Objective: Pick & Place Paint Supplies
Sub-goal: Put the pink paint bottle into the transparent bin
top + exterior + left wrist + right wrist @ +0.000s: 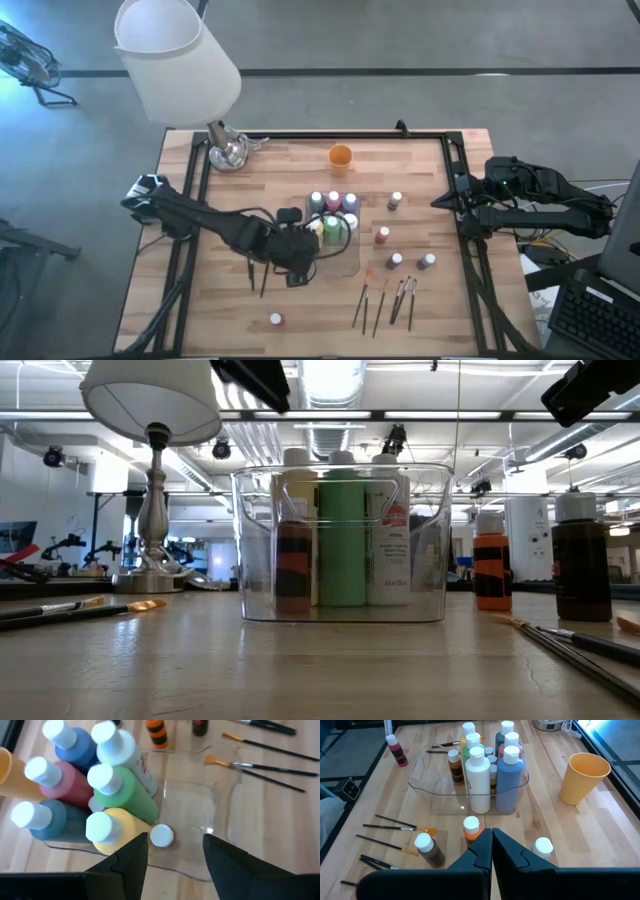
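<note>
Left end effector (172, 852) hangs released over the clear tray (220, 815), a small brown bottle (161, 836) standing below; next, fetch another bottle. Right end effector (491, 845) waits clenched.

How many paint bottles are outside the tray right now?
5. Right of the tray: the farthest bottle, the orange bottle, the brown bottle and the rightmost bottle. The pink bottle stands alone, left of the brushes. None looks hidden.

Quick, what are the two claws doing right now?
Left gripper: jaws open, empty, over the clear tray.
Right gripper: jaws shut, empty, at the table's right edge.
</note>
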